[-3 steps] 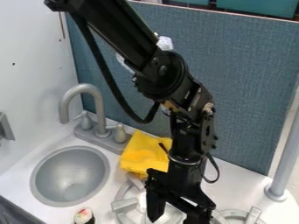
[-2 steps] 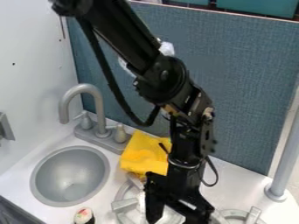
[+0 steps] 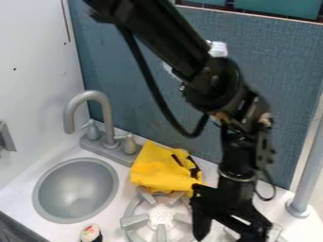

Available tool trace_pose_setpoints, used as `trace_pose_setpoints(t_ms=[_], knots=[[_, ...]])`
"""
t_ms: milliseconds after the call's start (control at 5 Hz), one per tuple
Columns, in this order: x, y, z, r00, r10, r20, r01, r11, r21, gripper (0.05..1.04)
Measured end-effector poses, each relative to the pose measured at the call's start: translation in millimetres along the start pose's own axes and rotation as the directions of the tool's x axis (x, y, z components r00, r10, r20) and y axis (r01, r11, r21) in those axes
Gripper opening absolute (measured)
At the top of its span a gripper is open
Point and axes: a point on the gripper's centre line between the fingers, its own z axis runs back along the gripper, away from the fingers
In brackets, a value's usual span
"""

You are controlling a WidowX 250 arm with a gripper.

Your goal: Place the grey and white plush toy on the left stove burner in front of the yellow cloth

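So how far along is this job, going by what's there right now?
Done: nothing can be confirmed as finished; the yellow cloth lies bunched behind the burner, and the sushi piece sits near the sink. In hand: seemingly nothing; the tool is beside that burner, fingers apart. Left: hard to say, as the cloth and sushi are both out of its grip.
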Motion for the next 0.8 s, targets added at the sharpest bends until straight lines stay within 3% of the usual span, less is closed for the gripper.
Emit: trace_pose_setpoints(t_ms=[200, 400, 800], knots=[[16, -13, -1, 0.999, 0.018, 0.043, -0.017, 0.999, -0.04, 1.007], [33, -26, -16, 0.999, 0.021, 0.028, -0.02, 0.999, -0.026, 1.007], [65, -48, -42, 1.0, 0.022, 0.016, -0.023, 0.997, 0.078, 1.007]])
